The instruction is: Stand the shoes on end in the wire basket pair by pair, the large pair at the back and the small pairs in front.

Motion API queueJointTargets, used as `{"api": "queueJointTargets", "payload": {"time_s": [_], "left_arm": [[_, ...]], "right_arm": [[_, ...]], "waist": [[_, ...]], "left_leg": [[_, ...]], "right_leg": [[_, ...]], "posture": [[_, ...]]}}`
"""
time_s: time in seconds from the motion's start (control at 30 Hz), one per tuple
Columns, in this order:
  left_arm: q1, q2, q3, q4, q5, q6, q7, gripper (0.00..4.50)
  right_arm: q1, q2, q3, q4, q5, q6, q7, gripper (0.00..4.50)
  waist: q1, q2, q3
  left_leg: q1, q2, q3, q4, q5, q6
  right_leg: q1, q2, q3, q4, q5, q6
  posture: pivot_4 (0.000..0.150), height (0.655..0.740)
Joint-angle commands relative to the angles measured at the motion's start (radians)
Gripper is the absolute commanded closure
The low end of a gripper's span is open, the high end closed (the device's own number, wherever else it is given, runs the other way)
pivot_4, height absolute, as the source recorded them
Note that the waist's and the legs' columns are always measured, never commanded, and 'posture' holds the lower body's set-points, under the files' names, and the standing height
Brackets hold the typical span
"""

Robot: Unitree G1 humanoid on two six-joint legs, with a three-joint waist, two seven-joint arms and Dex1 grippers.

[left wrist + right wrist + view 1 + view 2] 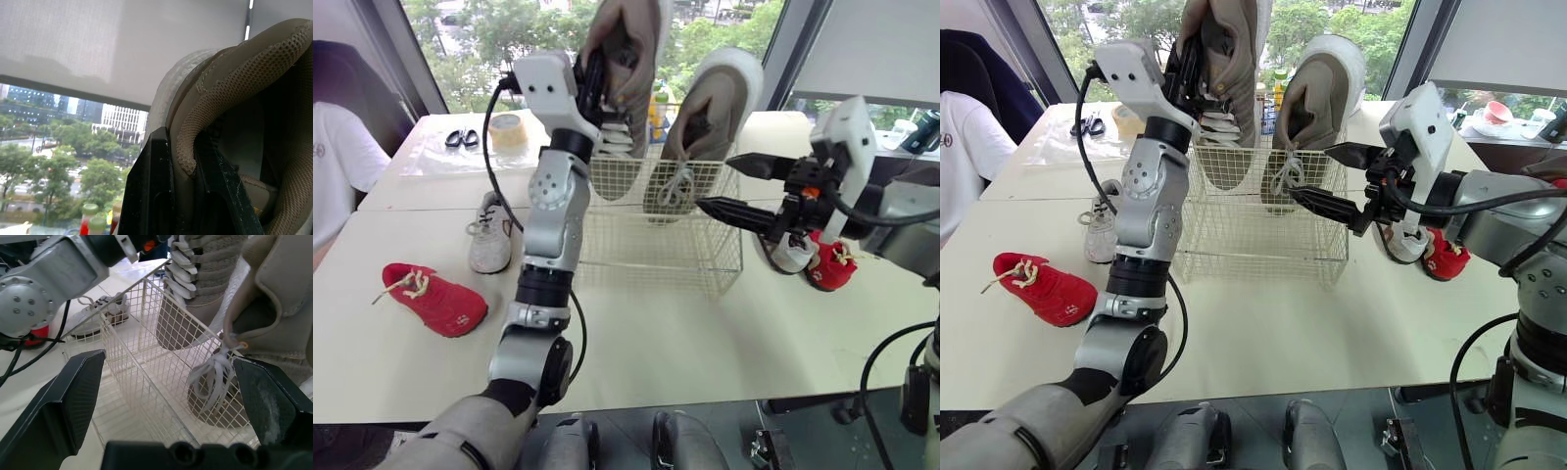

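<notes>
**Left pincer on big shoe at basket, right pincer wide open**

The person in a white shirt point(335, 162) sat at the far-left edge of the cream bench point(705, 343). A small red lace-up shoe point(437, 300) lay on its side on the bench's left part. A small white sneaker point(491, 235) sat just behind it, nearer the basket. Black-handled scissors point(462, 138) and a roll of tan tape point(508, 130) lay near the far edge.

The left pincer point(183, 191) was raised high and clamped on the heel collar of a large beige mesh shoe point(628, 59), with one black finger point(149, 196) outside the collar and the other inside. That shoe hung heel up, its toe down inside the back left of the white wire basket point(705, 266). Can't tell if the toe touched the basket floor.

A second large beige shoe point(710, 127) stood toe down in the back right of the basket, just beside the first, laces dangling. The basket's front section held no shoes.

The right pincer point(717, 184) hovered at the basket's right side, jaws spread wide, gripping nothing. Behind it, on the bench right of the basket, a second small white shoe point(791, 253) and a second small red shoe point(832, 266) lay together.
</notes>
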Motion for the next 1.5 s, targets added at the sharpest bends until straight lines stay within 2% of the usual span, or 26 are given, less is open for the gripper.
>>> {"api": "queueJointTargets", "payload": {"time_s": [0.03,0.07,0.13,0.17,0.33,0.47,0.57,0.7,0.8,0.9,0.93,1.03,1.1,1.2,1.37,1.5], "left_arm": [[0.069,0.006,-0.019,-0.105,-0.007,0.139,0.02,4.48],[0.084,0.009,-0.025,-0.131,-0.009,0.173,0.019,4.48],[0.126,0.01,-0.031,-0.199,-0.032,0.236,0.013,3.59],[0.143,0.015,-0.032,-0.231,-0.038,0.257,0.006,3.33],[0.192,0.084,-0.038,-0.352,-0.075,0.372,-0.065,0.81],[0.22,0.186,-0.034,-0.455,-0.096,0.45,-0.135,0.81],[0.229,0.344,0.018,-0.535,-0.168,0.541,-0.261,0.81],[0.239,0.546,0.17,-0.604,-0.423,0.755,-0.411,0.81],[0.287,0.634,0.282,-0.606,-0.594,0.886,-0.46,0.01],[0.378,0.69,0.358,-0.624,-0.737,0.992,-0.483,0.01],[0.421,0.698,0.383,-0.642,-0.816,1.03,-0.49,0.01],[0.575,0.711,0.399,-0.752,-0.913,1.053,-0.496,0.01],[0.667,0.701,0.377,-0.83,-0.934,1.046,-0.467,0.01],[0.749,0.665,0.356,-0.892,-0.956,1.016,-0.391,0.01],[0.894,0.526,0.287,-0.999,-1.009,0.947,-0.221,0.01],[0.991,0.483,0.179,-1.07,-0.968,0.909,-0.173,0.01]], "right_arm": [[0.0,-0.003,-0.012,-0.007,0.004,-0.037,0.001,0.0],[0.001,-0.002,-0.009,-0.005,0.003,-0.04,0.001,0.0],[0.005,-0.001,-0.005,-0.001,0.0,-0.049,0.003,0.0],[0.005,0.002,-0.001,0.002,-0.002,-0.054,0.003,0.0],[0.007,0.012,0.021,0.019,-0.01,-0.077,0.01,0.0],[0.014,0.014,0.029,0.043,-0.019,-0.097,0.019,0.0],[0.022,0.03,0.007,0.084,-0.008,-0.108,0.018,0.0],[0.043,0.05,-0.062,0.134,0.026,-0.122,0.017,0.0],[0.064,0.043,-0.104,0.169,0.0,-0.16,0.012,0.0],[0.107,0.043,-0.15,0.219,-0.108,-0.271,-0.028,0.0],[0.14,0.035,-0.166,0.229,-0.136,-0.296,-0.03,0.0],[0.276,0.048,-0.201,0.219,-0.208,-0.333,-0.072,0.0],[0.363,0.094,-0.226,0.193,-0.239,-0.358,-0.123,0.0],[0.456,0.17,-0.245,0.144,-0.279,-0.394,-0.202,0.0],[0.628,0.336,-0.251,0.021,-0.319,-0.415,-0.342,0.0],[0.697,0.427,-0.223,-0.045,-0.324,-0.399,-0.419,0.0]], "waist": [[0.0,0.0,0.0],[0.0,0.0,0.0],[0.0,0.0,0.0],[0.0,0.0,0.0],[0.0,0.0,0.0],[0.0,0.0,0.0],[-0.001,0.0,0.0],[-0.003,0.001,0.001],[-0.002,0.001,0.001],[0.001,0.001,0.001],[0.001,0.001,0.001],[0.001,0.001,0.0],[0.0,0.001,0.0],[0.0,0.003,0.0],[0.0,0.006,-0.002],[0.0,0.008,-0.003]], "left_leg": [[0.0,0.0,0.0,0.0,0.0,0.0],[0.0,0.0,0.0,0.0,0.0,0.0],[0.0,0.0,0.0,0.0,0.0,0.0],[0.0,0.0,0.0,0.0,0.0,0.0],[-0.001,0.0,0.0,0.0,0.0,0.0],[-0.001,0.0,0.0,0.0,0.0,0.0],[-0.001,0.0,0.0,0.0,0.0,0.0],[-0.001,0.002,0.0,-0.001,0.0,0.0],[-0.001,0.002,0.0,-0.001,0.0,0.0],[-0.001,0.002,0.0,-0.001,0.0,0.0],[-0.001,0.002,0.0,-0.001,0.0,0.0],[-0.001,0.002,0.0,-0.001,0.0,-0.001],[-0.001,0.001,0.001,-0.001,0.002,-0.005],[0.0,0.002,0.001,-0.001,0.001,-0.003],[0.001,0.003,0.0,-0.002,0.001,-0.003],[0.001,0.003,0.001,-0.002,0.001,-0.003]], "right_leg": [[0.0,0.0,0.0,0.0,0.0,0.0],[0.0,0.0,0.0,0.0,0.0,0.0],[0.0,0.0,0.0,0.0,0.0,0.0],[0.0,0.0,0.0,0.0,0.0,0.0],[0.0,0.0,0.0,0.0,0.0,0.0],[0.0,0.0,0.0,-0.001,0.0,0.0],[0.0,0.0,0.0,-0.001,0.0,0.0],[-0.001,0.002,0.0,-0.001,0.0,0.0],[-0.001,0.002,0.0,-0.002,0.0,0.0],[0.0,0.002,0.001,-0.002,0.0,0.0],[0.0,0.002,0.001,-0.003,0.0,0.0],[0.001,0.002,0.001,-0.004,0.0,0.0],[0.0,0.001,0.001,-0.005,0.0,0.0],[0.0,0.002,0.002,-0.004,0.0,0.0],[0.001,0.004,0.002,-0.003,-0.001,-0.005],[0.0,0.004,0.003,-0.004,-0.002,-0.006]], "posture": [[0.15,0.74],[0.15,0.74],[0.15,0.74],[0.15,0.74],[0.15,0.74],[0.15,0.74],[0.15,0.74],[0.15,0.74],[0.15,0.74],[0.15,0.74],[0.15,0.74],[0.15,0.74],[0.15,0.74],[0.15,0.74],[0.15,0.74],[0.15,0.74]]}}
